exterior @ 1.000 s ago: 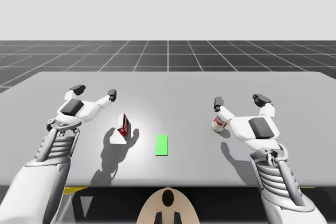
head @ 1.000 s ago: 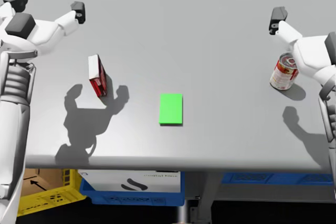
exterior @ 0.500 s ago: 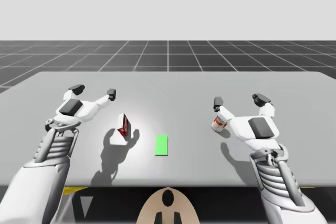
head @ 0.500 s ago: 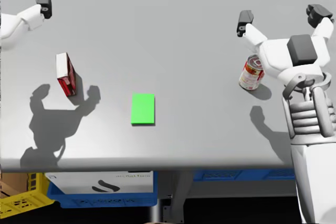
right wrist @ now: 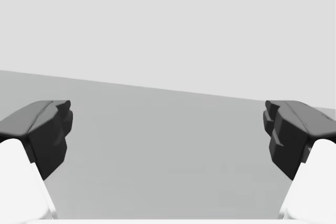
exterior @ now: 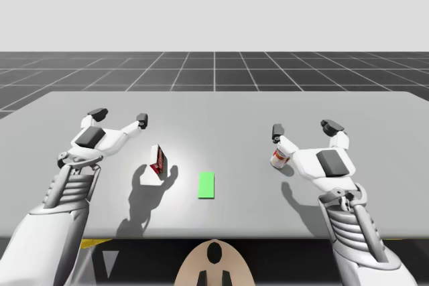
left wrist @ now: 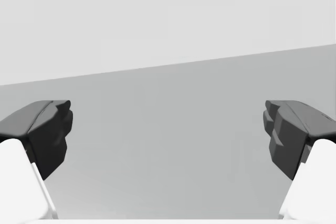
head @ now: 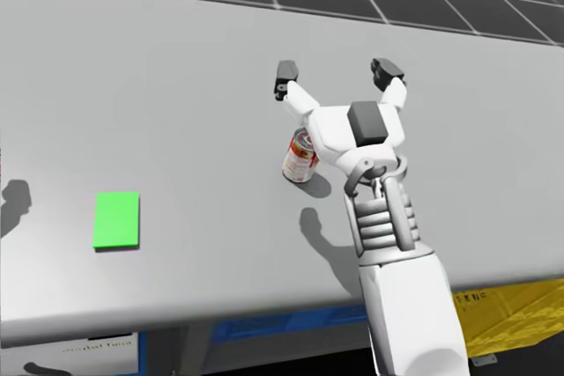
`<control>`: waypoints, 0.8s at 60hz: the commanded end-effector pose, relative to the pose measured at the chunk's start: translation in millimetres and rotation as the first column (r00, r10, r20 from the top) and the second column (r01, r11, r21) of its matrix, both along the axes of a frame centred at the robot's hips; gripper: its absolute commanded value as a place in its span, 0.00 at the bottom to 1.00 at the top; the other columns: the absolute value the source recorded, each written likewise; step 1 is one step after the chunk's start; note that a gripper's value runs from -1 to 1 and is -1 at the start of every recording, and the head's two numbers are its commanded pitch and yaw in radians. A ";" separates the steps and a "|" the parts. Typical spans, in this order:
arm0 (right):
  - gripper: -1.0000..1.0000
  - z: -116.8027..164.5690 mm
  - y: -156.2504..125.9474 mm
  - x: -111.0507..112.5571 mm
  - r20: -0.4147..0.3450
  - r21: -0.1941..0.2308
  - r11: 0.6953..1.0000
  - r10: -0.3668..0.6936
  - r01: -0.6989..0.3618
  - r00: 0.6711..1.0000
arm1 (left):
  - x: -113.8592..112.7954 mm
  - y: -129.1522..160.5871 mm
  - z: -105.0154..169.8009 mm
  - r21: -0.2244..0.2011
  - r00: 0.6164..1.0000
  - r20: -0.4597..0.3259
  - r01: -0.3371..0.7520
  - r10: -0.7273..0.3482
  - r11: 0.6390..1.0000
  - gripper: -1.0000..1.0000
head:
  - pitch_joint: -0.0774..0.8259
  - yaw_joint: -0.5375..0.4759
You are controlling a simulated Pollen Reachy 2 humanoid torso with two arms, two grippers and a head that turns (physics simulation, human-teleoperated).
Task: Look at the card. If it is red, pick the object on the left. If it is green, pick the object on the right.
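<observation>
A green card lies flat near the table's front middle. Left of it stands a red and white box. On the right stands a red and white can, partly hidden under my right hand. My right gripper hovers open just above and behind the can, with nothing between its fingers. My left gripper is open above the table, behind and left of the box, holding nothing.
The grey table stretches wide behind both hands. Below its front edge sit a blue crate and a yellow crate.
My head has turned to the right, bringing the can and right arm to the middle of the head view. Both arms and the objects have hardly moved.
</observation>
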State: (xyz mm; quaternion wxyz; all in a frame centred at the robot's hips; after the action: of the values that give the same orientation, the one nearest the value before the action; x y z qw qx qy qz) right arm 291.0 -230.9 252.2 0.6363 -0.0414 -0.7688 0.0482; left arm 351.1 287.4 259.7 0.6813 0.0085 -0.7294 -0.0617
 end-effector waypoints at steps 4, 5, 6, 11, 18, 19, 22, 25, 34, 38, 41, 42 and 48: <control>0.00 -1.5 0.3 0.6 -0.005 0.004 1.000 0.005 -0.005 1.000 | -0.7 0.1 -0.3 -0.005 1.000 0.000 -0.003 0.003 1.000 0.00 | 0.81 0.17; 0.00 -1.5 0.2 0.6 -0.005 0.004 1.000 0.005 -0.005 1.000 | -0.7 0.3 -0.3 -0.005 1.000 0.001 -0.003 0.003 1.000 0.00 | 0.81 0.17; 0.00 -1.4 0.2 0.6 -0.005 0.004 1.000 0.005 -0.005 1.000 | -0.7 0.3 -0.3 -0.005 1.000 0.001 -0.003 0.003 1.000 0.00 | 0.81 0.17; 0.00 -1.0 0.0 0.7 -0.004 0.006 1.000 0.006 -0.006 1.000 | -1.0 0.5 -0.2 -0.006 1.000 0.001 -0.006 0.006 1.000 0.00 | 0.80 0.18; 0.00 7.1 -1.3 -3.8 -0.017 0.044 0.999 0.011 -0.010 1.000 | -1.7 1.6 0.7 -0.011 1.000 0.005 -0.011 0.011 1.000 0.00 | 0.79 0.18; 0.00 8.6 -1.8 -5.0 -0.022 0.062 0.998 0.015 -0.014 1.000 | -1.8 1.8 0.7 -0.011 1.000 0.006 -0.011 0.011 1.000 0.00 | 0.79 0.19; 0.00 12.4 -2.9 -11.1 -0.030 0.140 0.990 0.020 -0.015 0.999 | -1.9 1.9 0.7 -0.015 1.000 0.005 -0.014 0.014 1.000 0.00 | 0.80 0.19; 0.00 12.9 -0.5 -17.8 -0.024 0.130 0.992 0.005 -0.002 1.000 | -1.8 1.6 -0.5 -0.017 1.000 0.001 -0.019 0.019 1.000 0.00 | 0.79 0.19; 0.00 0.0 10.8 -33.4 -0.046 0.136 0.991 -0.010 0.016 0.999 | 2.4 7.3 -4.8 -0.030 0.999 -0.016 -0.045 0.045 0.999 0.00 | 0.80 0.18; 0.00 -10.0 14.6 -41.5 -0.064 0.194 0.981 0.017 -0.004 0.998 | 3.7 13.3 -4.3 -0.048 0.998 -0.019 -0.060 0.060 0.997 0.00 | 0.80 0.18; 0.00 -15.5 14.9 -45.0 -0.074 0.180 0.984 0.018 -0.005 0.997 | 4.2 15.5 -4.0 -0.054 0.998 -0.019 -0.066 0.065 0.996 0.00 | 0.80 0.18; 0.00 -21.6 14.5 -47.7 -0.069 0.168 0.986 0.030 -0.018 0.997 | 4.6 17.0 -3.9 -0.058 0.997 -0.020 -0.073 0.072 0.996 0.00 | 0.80 0.18; 0.00 -40.0 14.0 -53.1 -0.099 0.174 0.984 0.065 -0.047 0.993 | 6.0 19.4 -4.3 -0.065 0.996 -0.020 -0.086 0.085 0.994 0.00 | 0.81 0.18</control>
State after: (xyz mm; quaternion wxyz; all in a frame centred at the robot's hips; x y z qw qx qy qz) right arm 250.9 -228.4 240.7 0.6576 0.0008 -0.7531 0.0204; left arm 354.8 301.0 255.6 0.6885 0.0140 -0.7248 -0.0219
